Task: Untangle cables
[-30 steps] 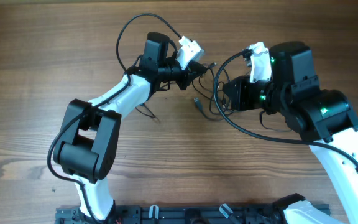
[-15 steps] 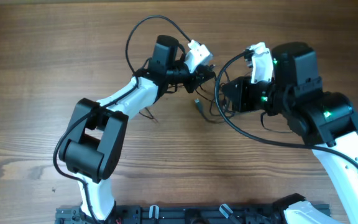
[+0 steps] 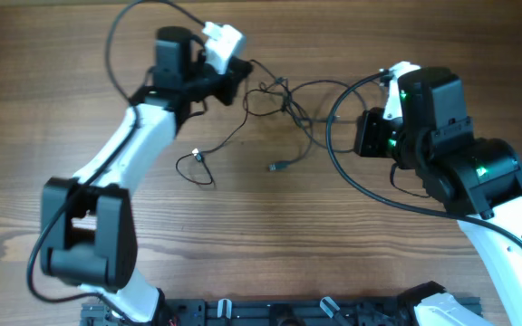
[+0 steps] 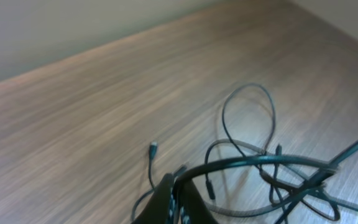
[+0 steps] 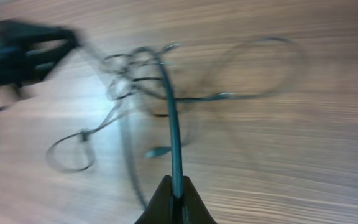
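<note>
Over the far table point(image 3: 43, 72), left gripper point(image 3: 240, 71) is dragging clamped cables point(image 3: 284, 98) leftward; right gripper point(image 3: 366, 136) is pinching them; tangle is spreading.

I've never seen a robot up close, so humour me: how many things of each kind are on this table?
Robot arms: 2 (left arm, right arm)
Cable tangle: 1, its separate cables too knotted to count
Loose plug ends lying on the table: at least 4
Total: at least 7
</note>
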You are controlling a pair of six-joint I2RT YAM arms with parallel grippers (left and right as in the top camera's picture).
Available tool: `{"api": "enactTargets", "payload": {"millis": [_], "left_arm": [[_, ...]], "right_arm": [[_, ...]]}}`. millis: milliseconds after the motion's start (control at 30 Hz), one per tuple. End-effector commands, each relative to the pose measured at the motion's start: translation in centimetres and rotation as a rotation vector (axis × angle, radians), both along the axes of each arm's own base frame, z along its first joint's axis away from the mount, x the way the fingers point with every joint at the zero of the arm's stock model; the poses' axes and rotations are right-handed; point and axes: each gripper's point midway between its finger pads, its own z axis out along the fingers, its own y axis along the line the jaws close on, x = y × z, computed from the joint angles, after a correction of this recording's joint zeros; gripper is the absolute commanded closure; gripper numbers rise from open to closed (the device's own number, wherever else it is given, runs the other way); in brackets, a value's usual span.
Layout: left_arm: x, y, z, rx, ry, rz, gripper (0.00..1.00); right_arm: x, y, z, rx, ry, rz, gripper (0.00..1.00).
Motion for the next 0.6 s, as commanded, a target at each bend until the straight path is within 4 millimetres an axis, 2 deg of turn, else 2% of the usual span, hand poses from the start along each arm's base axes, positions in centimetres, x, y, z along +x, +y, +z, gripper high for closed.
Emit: {"api": "enactTargets", "payload": {"millis": [0, 133, 233, 267, 367, 467, 533, 567], "left_arm": [[0.1, 5.4, 3.6, -0.005, -0.012, 0.118, 0.96], [-0.5, 12.4, 8.8, -0.005, -0.1, 0.272, 0.96], [-1.6, 17.2, 11.6, 0.014, -0.145, 0.401, 0.96], [-1.9, 18.2, 12.0, 0.017, -0.149, 0.427, 0.96], [-3.5, 22.9, 13.6, 0.029, -0.162, 0.543, 0.96], [-4.1, 25.2, 13.8, 0.033, -0.158, 0.6, 0.96], [-4.3, 25.4, 13.5, 0.033, -0.144, 0.606, 0.96], [-4.3, 25.4, 13.5, 0.033, -0.142, 0.605, 0.96]], "right_arm": [[1.5, -4.8, -0.4, -0.168, -0.03, -0.211, 0.96], [3.5, -8.7, -2.4, -0.206, 0.03, -0.332, 0.96], [4.6, -11.7, -3.3, -0.239, 0.052, -0.387, 0.96], [4.7, -12.8, -3.5, -0.246, 0.059, -0.408, 0.96], [4.7, -18.1, -4.5, -0.258, 0.1, -0.543, 0.96], [4.2, -23.2, -5.0, -0.247, 0.118, -0.686, 0.96], [3.6, -26.6, -5.4, -0.241, 0.128, -0.78, 0.96], [3.4, -27.3, -5.8, -0.237, 0.142, -0.799, 0.96]]}}
